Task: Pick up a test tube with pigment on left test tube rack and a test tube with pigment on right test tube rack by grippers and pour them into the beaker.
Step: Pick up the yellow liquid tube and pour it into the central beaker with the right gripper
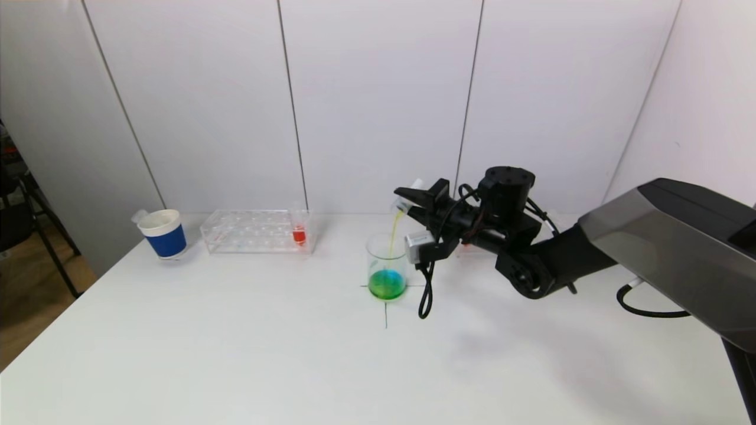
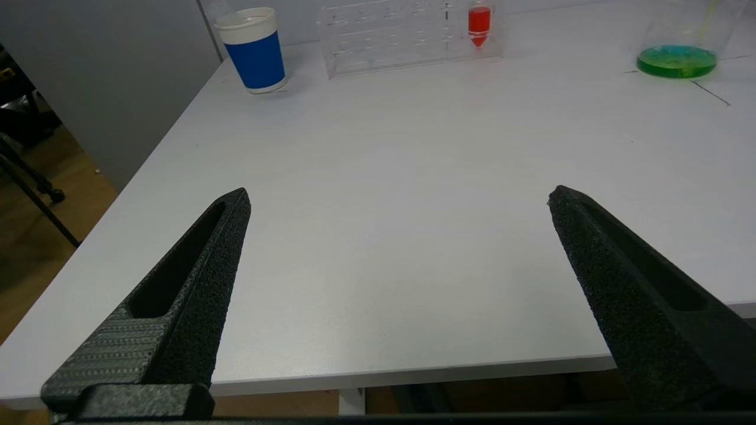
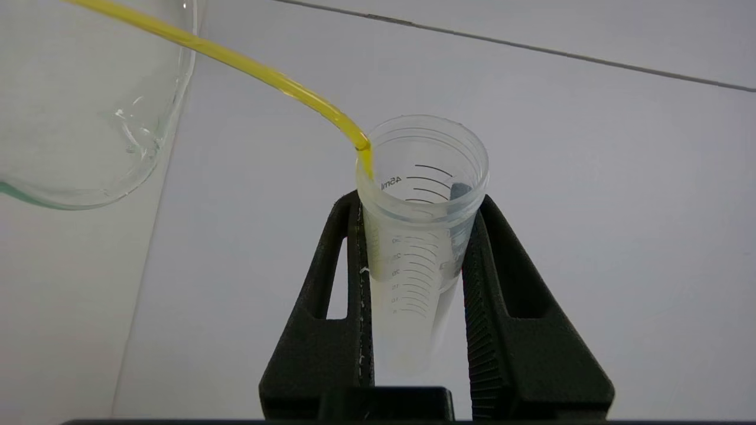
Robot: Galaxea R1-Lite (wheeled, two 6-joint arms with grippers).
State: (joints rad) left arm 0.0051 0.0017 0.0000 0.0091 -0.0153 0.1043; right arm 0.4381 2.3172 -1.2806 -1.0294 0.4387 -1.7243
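My right gripper [image 1: 413, 198] is shut on a clear graduated test tube [image 1: 407, 200], tilted mouth-down over the glass beaker [image 1: 387, 271]. A thin yellow stream [image 1: 394, 233] runs from the tube's lip into the beaker, which holds green-blue liquid. In the right wrist view the tube [image 3: 422, 195] sits between the fingers of my right gripper [image 3: 418, 200], the stream [image 3: 254, 68] leaves its rim, and the beaker's rim [image 3: 88, 118] is beside it. The left rack [image 1: 257, 231] holds a tube of red pigment [image 1: 299, 233]. My left gripper [image 2: 397, 190] is open and empty over the table's front edge.
A blue and white cup [image 1: 164, 233] stands left of the left rack, with a clear tube [image 1: 140, 216] leaning in it. The right rack is mostly hidden behind my right arm. The left wrist view shows the cup [image 2: 255, 50], rack [image 2: 401, 29] and beaker [image 2: 676, 53] far off.
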